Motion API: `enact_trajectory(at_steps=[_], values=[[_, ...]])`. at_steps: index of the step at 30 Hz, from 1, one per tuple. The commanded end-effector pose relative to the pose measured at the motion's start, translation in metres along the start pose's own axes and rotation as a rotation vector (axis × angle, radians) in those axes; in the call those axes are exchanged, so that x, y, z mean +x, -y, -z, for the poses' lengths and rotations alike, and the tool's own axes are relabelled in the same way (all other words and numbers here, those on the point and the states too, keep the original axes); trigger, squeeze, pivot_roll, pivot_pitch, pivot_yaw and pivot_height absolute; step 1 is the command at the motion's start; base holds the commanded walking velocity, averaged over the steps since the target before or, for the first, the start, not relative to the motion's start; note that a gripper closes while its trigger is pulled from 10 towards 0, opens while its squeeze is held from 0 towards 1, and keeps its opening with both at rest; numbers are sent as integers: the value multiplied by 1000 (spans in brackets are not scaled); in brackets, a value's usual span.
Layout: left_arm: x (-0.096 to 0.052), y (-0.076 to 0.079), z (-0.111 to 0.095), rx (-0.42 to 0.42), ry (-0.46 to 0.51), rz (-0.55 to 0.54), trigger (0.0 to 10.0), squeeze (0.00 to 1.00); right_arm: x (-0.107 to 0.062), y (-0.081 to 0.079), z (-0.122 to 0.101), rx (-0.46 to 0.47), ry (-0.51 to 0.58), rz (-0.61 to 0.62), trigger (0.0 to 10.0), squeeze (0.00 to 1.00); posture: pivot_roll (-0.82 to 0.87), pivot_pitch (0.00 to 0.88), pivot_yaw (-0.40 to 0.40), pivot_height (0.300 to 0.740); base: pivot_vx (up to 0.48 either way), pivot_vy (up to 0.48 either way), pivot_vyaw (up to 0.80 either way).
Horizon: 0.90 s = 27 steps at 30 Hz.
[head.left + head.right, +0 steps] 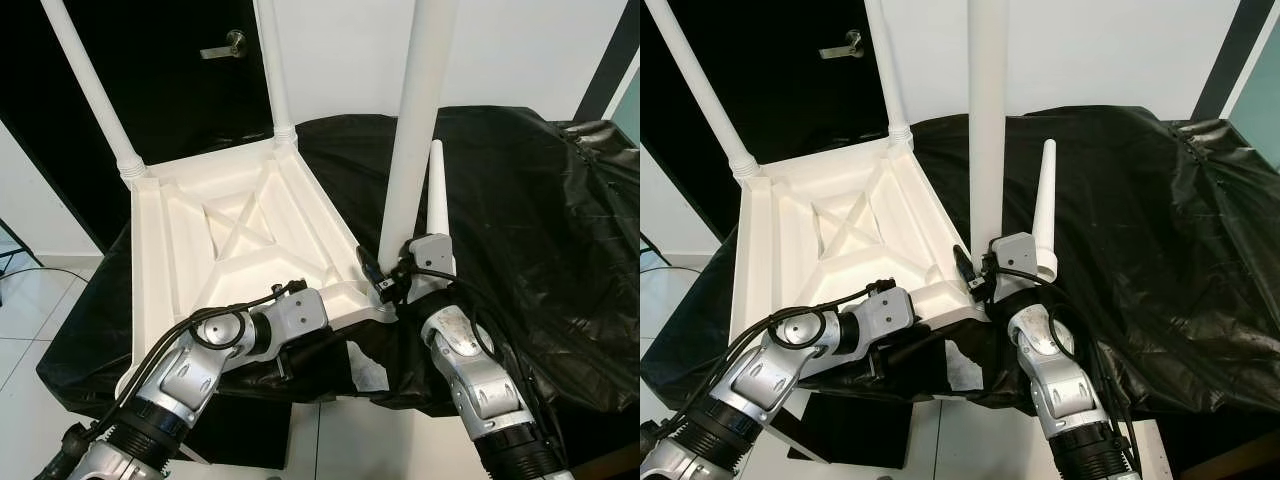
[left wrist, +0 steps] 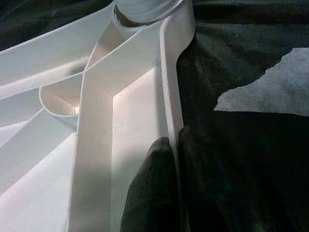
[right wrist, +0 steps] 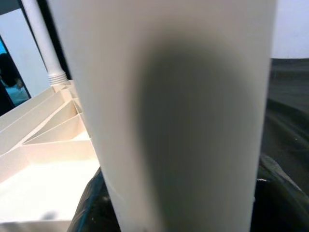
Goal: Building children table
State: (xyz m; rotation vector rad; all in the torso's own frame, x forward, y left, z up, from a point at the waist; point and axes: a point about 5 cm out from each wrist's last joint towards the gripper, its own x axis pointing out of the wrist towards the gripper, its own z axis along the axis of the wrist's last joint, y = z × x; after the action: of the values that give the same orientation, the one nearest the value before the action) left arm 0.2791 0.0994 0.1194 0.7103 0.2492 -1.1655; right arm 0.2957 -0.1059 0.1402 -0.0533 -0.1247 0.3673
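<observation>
The right gripper (image 1: 385, 283) clasps the upright near-right leg (image 1: 415, 130) at its socket (axis vertical), while the left gripper (image 2: 166, 193) pinches the tabletop (image 1: 175, 250) near rim

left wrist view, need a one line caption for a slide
Left claw pinching the rim of the upside-down white table top on black sheeting.
</observation>
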Motion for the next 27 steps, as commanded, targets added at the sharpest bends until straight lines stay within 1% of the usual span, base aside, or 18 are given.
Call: enact_trajectory(at_steps=[1,2,3,6,9,10,11,13,16,21,27], values=[[-15,-21,0,44,-37,-155,10000,0,-7,4,29,51,-143,22,10000,0,-30,0,71,740,0,0,0],[-15,-21,0,44,-37,-155,10000,0,-7,4,29,51,-143,22,10000,0,-30,0,71,740,0,0,0],[-15,-21,0,48,-36,-152,10000,0,-4,5,28,77,-143,26,10000,0,-29,0,71,740,0,0,0],[-15,-19,-1,55,-35,-143,10000,0,1,6,25,113,-140,17,10000,0,-29,0,71,740,0,0,0],[-15,-18,-1,57,-36,-140,10000,0,2,6,25,134,-142,18,10000,0,-27,0,69,740,0,0,0],[-16,-18,-1,58,-37,-141,10000,0,1,6,25,89,-145,5,10000,0,-24,0,67,740,0,0,0],[-16,-18,-1,57,-38,-143,10000,0,0,7,27,19,-145,-12,10000,0,-23,0,67,740,0,0,0],[-16,-18,0,57,-39,-143,10000,0,0,7,28,4,-144,-15,10000,0,-23,0,67,740,0,0,0],[-17,-19,-1,57,-38,-149,10000,0,-4,4,33,-58,-151,-59,10000,0,-18,0,63,740,0,0,0],[-17,-20,-1,57,-40,-153,10000,0,-7,0,35,-102,-152,-102,10000,0,-18,0,66,740,0,0,0],[-19,-20,-1,60,-41,-154,10000,0,-14,-3,39,-106,-136,-160,10000,0,-16,0,70,740,0,0,0]])
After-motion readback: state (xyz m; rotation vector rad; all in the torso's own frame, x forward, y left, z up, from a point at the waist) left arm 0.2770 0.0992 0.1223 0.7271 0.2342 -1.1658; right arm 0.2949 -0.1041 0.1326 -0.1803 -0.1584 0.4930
